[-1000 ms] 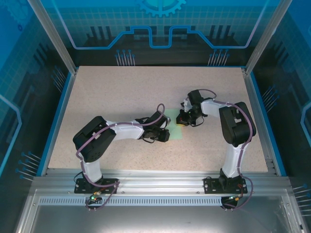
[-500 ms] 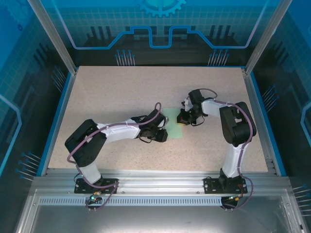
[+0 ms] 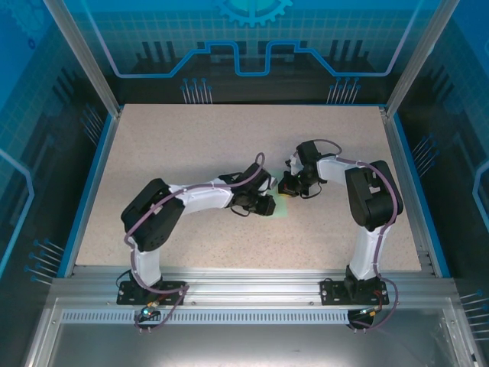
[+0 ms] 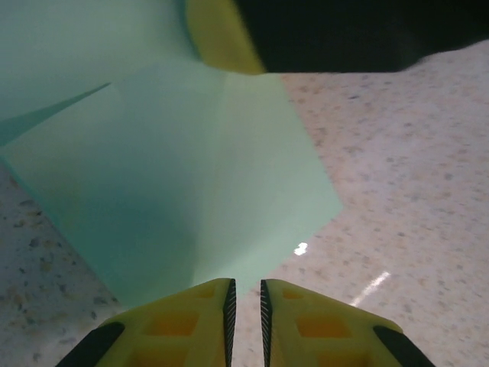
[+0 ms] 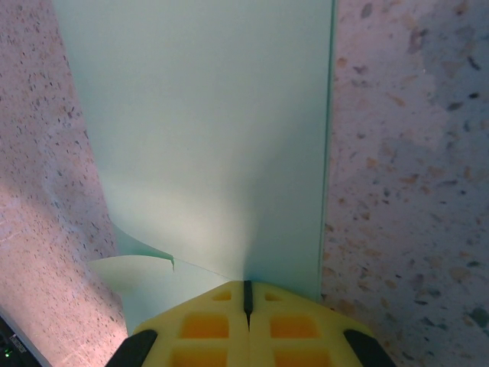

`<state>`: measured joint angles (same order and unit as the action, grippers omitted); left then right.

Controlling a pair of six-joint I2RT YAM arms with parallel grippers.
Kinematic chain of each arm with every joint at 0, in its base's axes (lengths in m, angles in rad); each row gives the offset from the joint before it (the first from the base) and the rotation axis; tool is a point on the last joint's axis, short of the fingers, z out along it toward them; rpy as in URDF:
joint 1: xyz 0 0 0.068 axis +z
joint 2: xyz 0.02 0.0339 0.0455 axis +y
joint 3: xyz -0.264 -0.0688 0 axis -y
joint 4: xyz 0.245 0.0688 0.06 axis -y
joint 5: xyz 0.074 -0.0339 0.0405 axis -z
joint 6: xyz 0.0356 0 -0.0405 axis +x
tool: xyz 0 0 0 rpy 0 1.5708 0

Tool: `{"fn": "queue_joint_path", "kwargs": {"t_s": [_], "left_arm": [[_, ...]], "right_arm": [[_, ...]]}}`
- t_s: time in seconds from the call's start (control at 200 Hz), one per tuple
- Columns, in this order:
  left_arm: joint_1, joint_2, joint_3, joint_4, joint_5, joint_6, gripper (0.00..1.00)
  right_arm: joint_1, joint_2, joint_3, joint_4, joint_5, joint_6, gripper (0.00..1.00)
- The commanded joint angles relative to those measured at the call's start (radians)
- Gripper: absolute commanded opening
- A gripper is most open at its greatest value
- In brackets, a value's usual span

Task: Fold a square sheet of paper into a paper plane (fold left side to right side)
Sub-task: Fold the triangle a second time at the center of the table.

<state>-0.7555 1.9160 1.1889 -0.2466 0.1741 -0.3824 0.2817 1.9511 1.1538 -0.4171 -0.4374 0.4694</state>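
Note:
The square sheet of paper is pale mint green and lies near the table's middle, partly folded, with a second layer over it in the left wrist view. My right gripper is shut. Its yellow tips rest on the sheet, next to a raised flap at the left. My left gripper hangs low at the sheet's near corner. Its jaws stand a narrow gap apart, and bare table shows between them. One yellow fingertip of the right gripper shows at the paper's far side.
The speckled beige table spreads wide around the paper, bounded by a blue rim and aluminium posts. Both arms crowd the centre, their grippers a few centimetres apart.
My left gripper has swung right and slightly away from the bases. It now covers part of the sheet that showed half a second ago. The right arm has not moved.

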Motion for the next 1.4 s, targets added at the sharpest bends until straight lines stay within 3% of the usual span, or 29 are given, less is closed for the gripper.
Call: {"fn": "queue_joint_path", "kwargs": {"t_s": [0.0,0.57,0.935,1.176,1.396], "left_arm": [[0.026,0.035,0.020,0.010,0.028,0.011,0.20],[0.010,-0.050,-0.181,0.068,0.114,0.026,0.19],[0.001,-0.110,-0.273,0.070,0.083,0.007,0.18],[0.002,-0.176,-0.180,0.012,0.086,0.035,0.18],[0.001,-0.078,-0.054,0.020,0.103,0.045,0.19]], "right_arm": [[0.002,0.038,-0.004,-0.002,0.061,-0.005,0.04],[0.003,0.049,0.007,-0.014,0.071,-0.008,0.04],[0.003,0.050,0.008,-0.014,0.065,-0.009,0.04],[0.003,0.048,0.008,-0.014,0.065,-0.007,0.04],[0.004,0.047,0.006,-0.015,0.064,-0.007,0.04]]}}
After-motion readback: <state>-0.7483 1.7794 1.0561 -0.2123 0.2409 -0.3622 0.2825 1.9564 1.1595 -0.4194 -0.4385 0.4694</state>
